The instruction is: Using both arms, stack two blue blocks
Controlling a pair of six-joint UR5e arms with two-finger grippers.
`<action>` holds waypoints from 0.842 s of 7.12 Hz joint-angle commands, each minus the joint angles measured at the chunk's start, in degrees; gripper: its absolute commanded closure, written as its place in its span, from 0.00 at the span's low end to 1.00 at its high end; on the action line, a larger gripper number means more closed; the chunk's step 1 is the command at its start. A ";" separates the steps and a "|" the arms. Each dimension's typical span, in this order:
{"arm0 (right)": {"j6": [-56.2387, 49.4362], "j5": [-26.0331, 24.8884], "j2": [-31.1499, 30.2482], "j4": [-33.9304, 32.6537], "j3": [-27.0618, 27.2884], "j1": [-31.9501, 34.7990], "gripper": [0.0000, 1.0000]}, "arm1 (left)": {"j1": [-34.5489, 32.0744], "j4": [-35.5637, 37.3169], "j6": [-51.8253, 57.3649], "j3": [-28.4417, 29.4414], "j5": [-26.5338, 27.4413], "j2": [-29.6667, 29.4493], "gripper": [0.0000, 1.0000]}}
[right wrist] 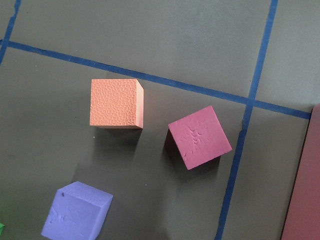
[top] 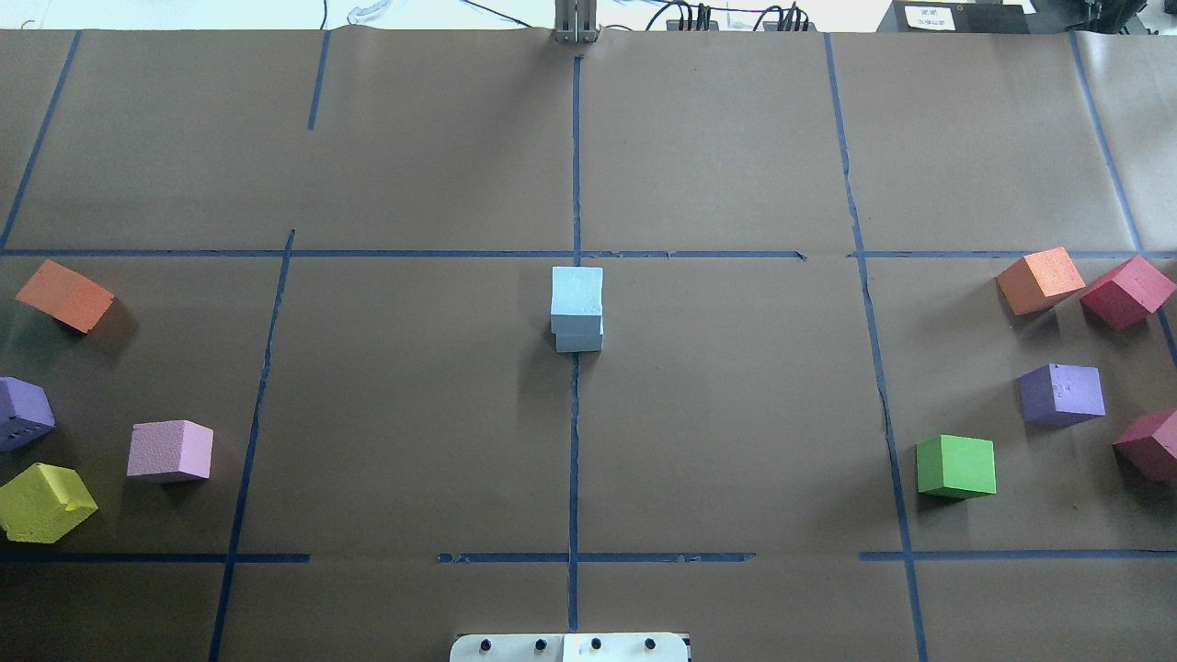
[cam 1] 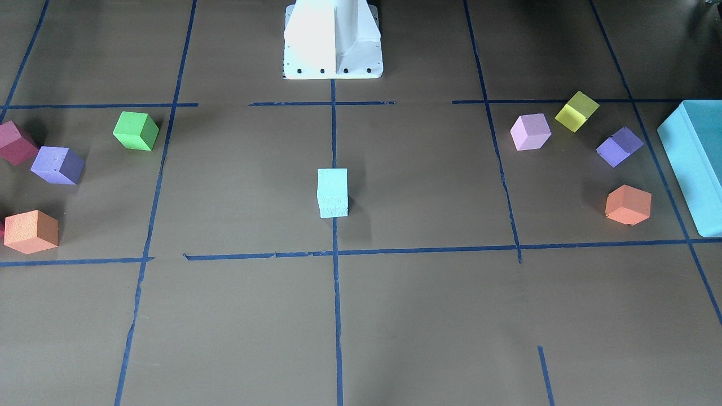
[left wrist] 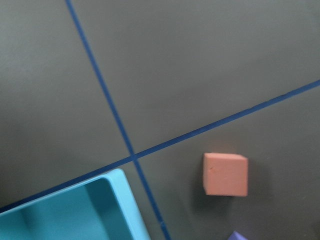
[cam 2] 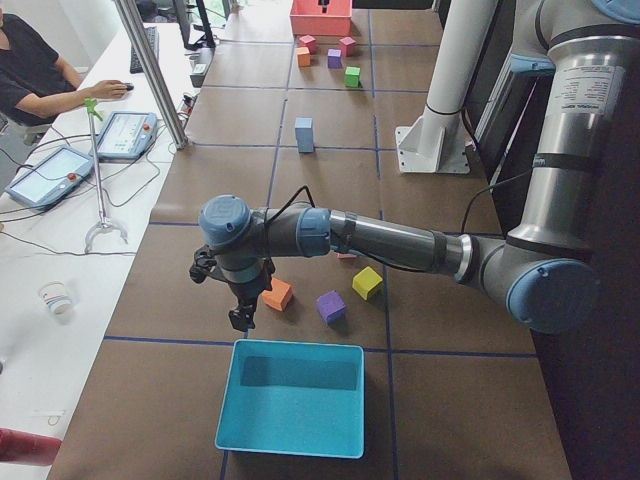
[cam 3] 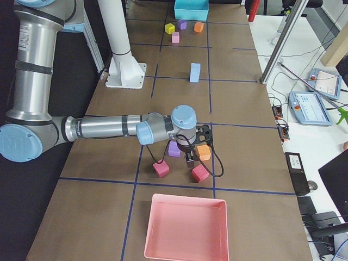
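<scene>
Two pale blue blocks stand one on top of the other at the table's centre, on the middle tape line: the upper block sits squarely on the lower block. The stack also shows in the front-facing view and in both side views. No gripper touches it. My left gripper hangs over the table's left end, beside an orange cube and just beyond the teal box. My right gripper hangs over the right end among cubes. I cannot tell whether either is open or shut.
A large teal box stands at the left end and a pink tray at the right end. Several coloured cubes lie at each end, among them a green cube, a purple cube and a yellow cube. The white robot base stands mid-table.
</scene>
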 commanded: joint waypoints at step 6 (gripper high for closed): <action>-6.66 0.48 0.55 -7.80 0.30 3.31 0.00 | 2.97 -6.89 -7.55 0.40 2.17 2.84 0.00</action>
